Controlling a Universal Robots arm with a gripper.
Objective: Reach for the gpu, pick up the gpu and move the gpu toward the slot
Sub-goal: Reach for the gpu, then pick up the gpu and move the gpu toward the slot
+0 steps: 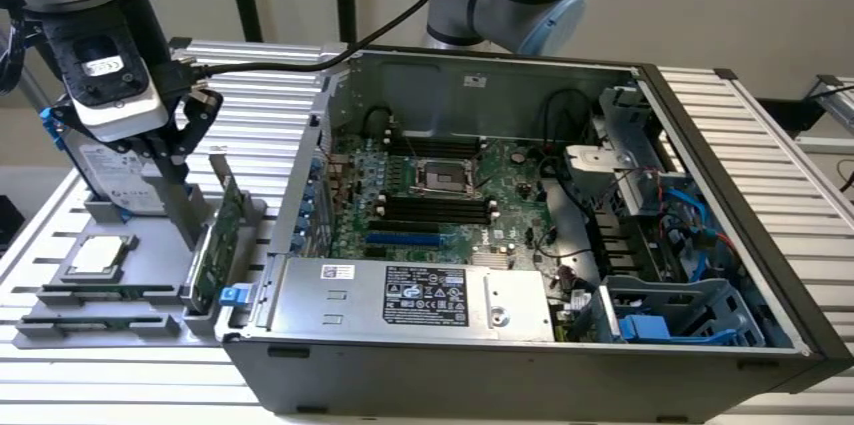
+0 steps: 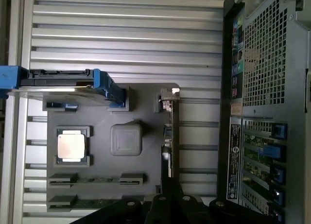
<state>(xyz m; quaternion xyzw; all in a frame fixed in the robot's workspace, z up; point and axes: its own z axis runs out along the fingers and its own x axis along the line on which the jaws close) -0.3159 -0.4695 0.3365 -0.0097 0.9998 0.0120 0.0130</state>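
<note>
One claw (image 1: 178, 177) hangs close above the gpu (image 1: 211, 245), which stands on edge in a grey fixture (image 1: 60, 330) on the desk, just beside the open computer case (image 1: 747, 365). The card's long axis runs parallel to the near case wall. Whether the claw is open or closed cannot be told.
</note>
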